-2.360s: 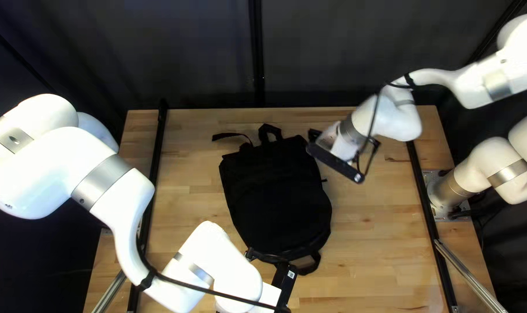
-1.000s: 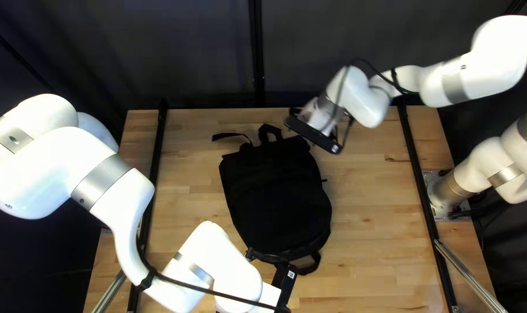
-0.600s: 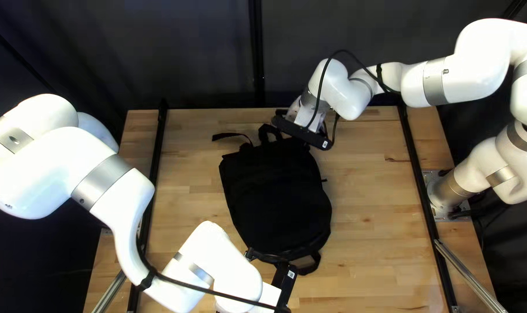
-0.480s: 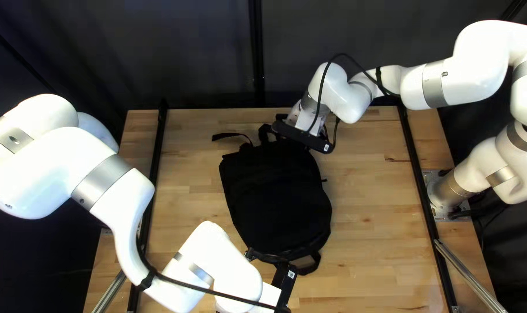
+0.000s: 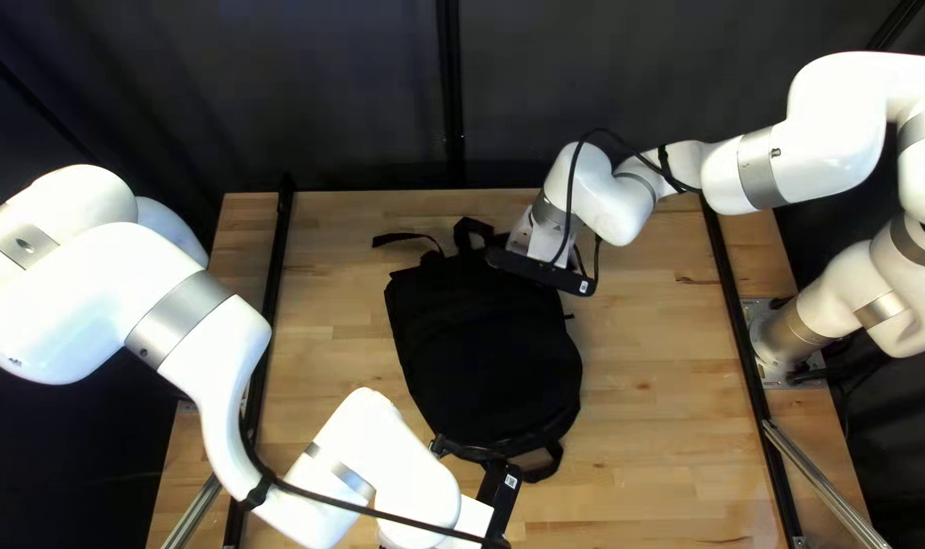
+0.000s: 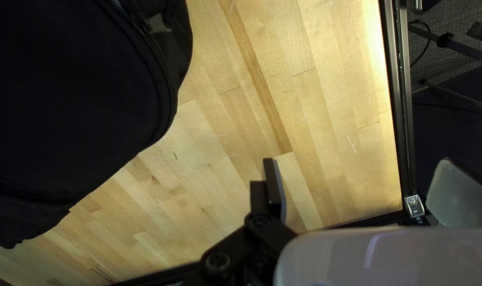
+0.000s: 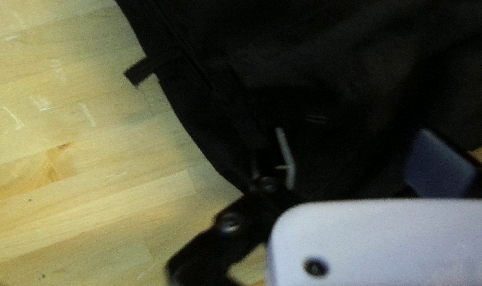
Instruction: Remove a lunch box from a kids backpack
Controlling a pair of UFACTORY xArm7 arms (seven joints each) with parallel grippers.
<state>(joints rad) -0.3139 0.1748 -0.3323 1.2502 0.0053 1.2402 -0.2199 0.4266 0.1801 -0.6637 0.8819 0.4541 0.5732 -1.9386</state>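
In the top left view a black backpack (image 5: 488,351) lies on the table, its top loop toward the far edge. My right gripper (image 5: 540,270) is over its upper right part; my left gripper (image 5: 500,496) stands by its near end. Bare wood shows between the wide-apart fingers of my left gripper (image 6: 360,169) in the left wrist view, with the backpack (image 6: 66,100) off to one side. In the right wrist view my right gripper (image 7: 352,132) is open above the dark cloth of the backpack (image 7: 325,69). I see no lunch box.
Black rails (image 5: 265,346) run along both sides of the wooden table (image 5: 666,407). My left arm crosses the table's near left corner. Bare wood lies right of the backpack. A dark curtain hangs behind the far edge.
My right gripper has come left from beside the backpack to its top end, then shifted slightly toward the near edge over it. My left arm and the backpack look unmoved.
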